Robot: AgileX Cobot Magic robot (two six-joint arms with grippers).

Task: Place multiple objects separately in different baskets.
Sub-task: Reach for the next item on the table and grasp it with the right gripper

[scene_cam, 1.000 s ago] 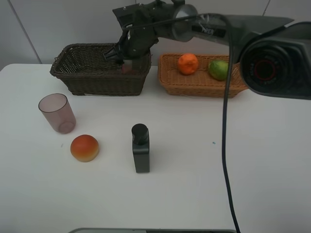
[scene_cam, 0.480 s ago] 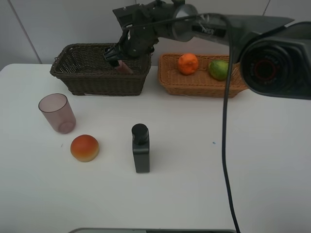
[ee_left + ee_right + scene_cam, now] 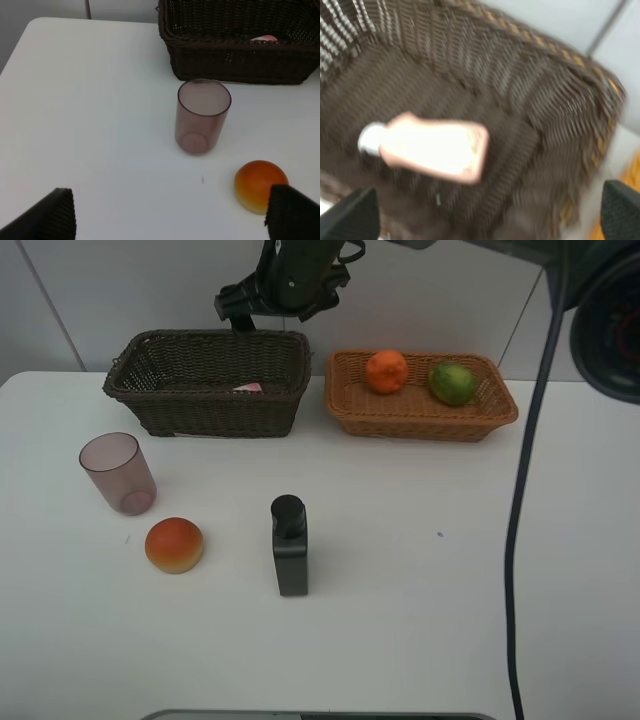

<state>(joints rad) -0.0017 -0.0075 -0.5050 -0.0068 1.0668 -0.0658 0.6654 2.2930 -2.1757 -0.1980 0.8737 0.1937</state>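
Table first, plain white, filling most of the overhead view. Dark brown basket at the back left, deep-walled; light tan basket just beside it on the right, shallower. Right gripper up above the dark basket's back rim, clear of it, fingers spread wide with nothing pinched between them. Left gripper seen only by its own camera, fingers wide apart too, holding nothing, purple cup and red-orange fruit out ahead of it. Black bottle upright mid-table. Cup upright in front of the dark basket, fruit near it on the bare table, not touching. Orange and lime side by side in the tan basket, a gap between them. Smallest last: pink bottle flat on its side on the dark basket's floor, pale cap at one end, down below the spread right fingers and well clear of both, touching neither.
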